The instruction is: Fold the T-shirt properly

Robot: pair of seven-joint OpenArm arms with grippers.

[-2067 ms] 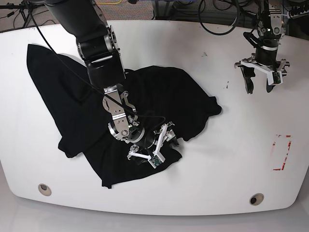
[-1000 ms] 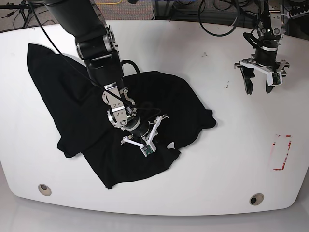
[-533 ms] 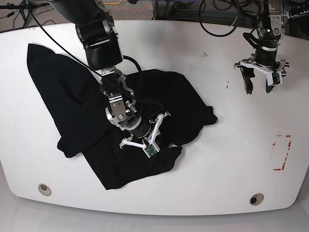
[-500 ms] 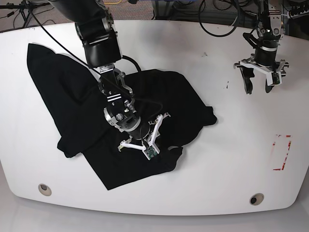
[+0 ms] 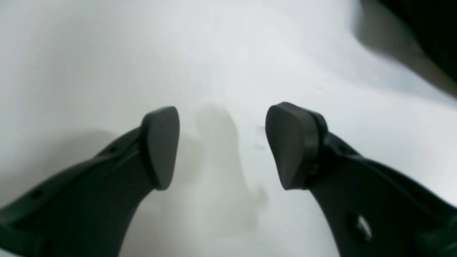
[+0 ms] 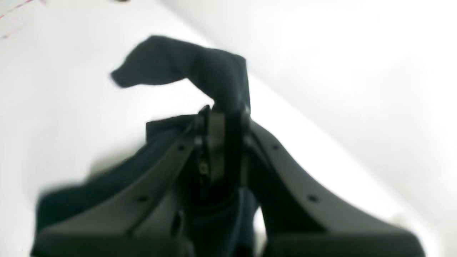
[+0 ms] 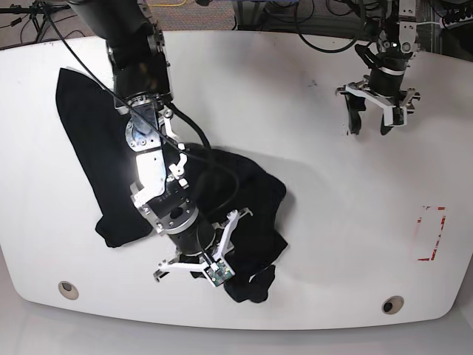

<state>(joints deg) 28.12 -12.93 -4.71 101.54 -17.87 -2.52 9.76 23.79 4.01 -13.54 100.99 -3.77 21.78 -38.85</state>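
The black T-shirt (image 7: 87,140) lies rumpled on the left half of the white table (image 7: 310,192), bunched toward the front edge. In the right wrist view my right gripper (image 6: 223,119) is shut on a fold of the T-shirt (image 6: 200,67), which sticks up past the fingertips. In the base view that gripper (image 7: 205,260) sits high over the bunched cloth near the front. My left gripper (image 7: 369,126) hangs open at the back right, far from the shirt. Its pads (image 5: 162,146) stand wide apart over bare table with nothing between them.
A red outline mark (image 7: 431,233) is on the table at the right. Two round holes (image 7: 68,289) (image 7: 392,305) sit near the front edge. Cables lie beyond the back edge. A dark blurred shape (image 5: 428,32) fills the left wrist view's top right corner.
My right arm has swung toward the front edge, lifting the held cloth with it, so the shirt is now narrower and bunched forward. My left gripper has shifted a little to the left, still open.
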